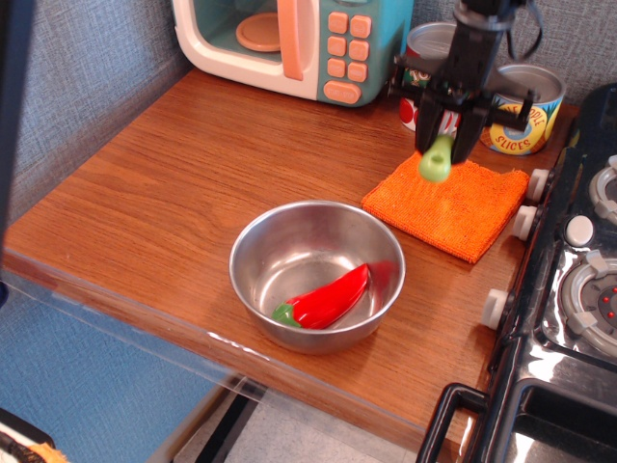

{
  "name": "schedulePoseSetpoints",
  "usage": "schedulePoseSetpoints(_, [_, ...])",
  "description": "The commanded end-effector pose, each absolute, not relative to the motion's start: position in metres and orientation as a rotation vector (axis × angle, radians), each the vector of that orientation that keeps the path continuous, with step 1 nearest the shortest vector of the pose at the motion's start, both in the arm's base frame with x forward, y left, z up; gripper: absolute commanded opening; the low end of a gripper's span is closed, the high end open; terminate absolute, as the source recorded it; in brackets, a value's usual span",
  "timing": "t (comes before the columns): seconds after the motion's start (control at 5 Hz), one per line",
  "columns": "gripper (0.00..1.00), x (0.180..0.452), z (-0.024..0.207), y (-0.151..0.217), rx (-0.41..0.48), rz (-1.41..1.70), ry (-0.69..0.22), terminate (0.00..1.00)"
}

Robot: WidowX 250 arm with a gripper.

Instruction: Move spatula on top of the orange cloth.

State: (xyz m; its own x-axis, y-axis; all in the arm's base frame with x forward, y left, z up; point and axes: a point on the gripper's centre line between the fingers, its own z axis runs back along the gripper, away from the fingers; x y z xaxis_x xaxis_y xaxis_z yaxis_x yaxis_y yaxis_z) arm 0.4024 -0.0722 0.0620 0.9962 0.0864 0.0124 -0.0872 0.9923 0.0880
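Above orange cloth | tool grips spatula

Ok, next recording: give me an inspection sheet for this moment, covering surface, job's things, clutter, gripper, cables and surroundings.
Surface: wooden counter, bare at left.
Job's things: spatula, only its green handle showing, hanging over the orange cloth; contact cannot be told. Cloth lies flat beside the stove.
Clutter: steel bowl holding a red pepper; tomato sauce can; pineapple slices can.
Gripper: gripper shut on the spatula, above the cloth.
Cables: black cable by the arm.
Surroundings: toy microwave at the back, grey wall.
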Motion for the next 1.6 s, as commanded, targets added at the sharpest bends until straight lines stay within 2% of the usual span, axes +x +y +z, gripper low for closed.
schedulePoseSetpoints(0.0, [1.00,0.402,0.059,-0.066,0.048,0.084,-0.027,0.00])
schedulePoseSetpoints(0.4, [1.00,0.397,0.076,-0.065,0.021,0.044,-0.079,0.00])
schedulePoseSetpoints(0.6, [1.00,0.382,0.108,-0.041,0.032,0.042,-0.144,0.00])
schedulePoseSetpoints(0.8, [1.00,0.365,0.122,-0.003,0.026,0.126,-0.174,0.00])
schedulePoseSetpoints(1.0, [1.00,0.353,0.114,0.029,0.038,0.157,-0.149,0.00])
schedulePoseSetpoints(1.4, [1.00,0.347,0.104,0.044,0.055,0.102,-0.130,0.00])
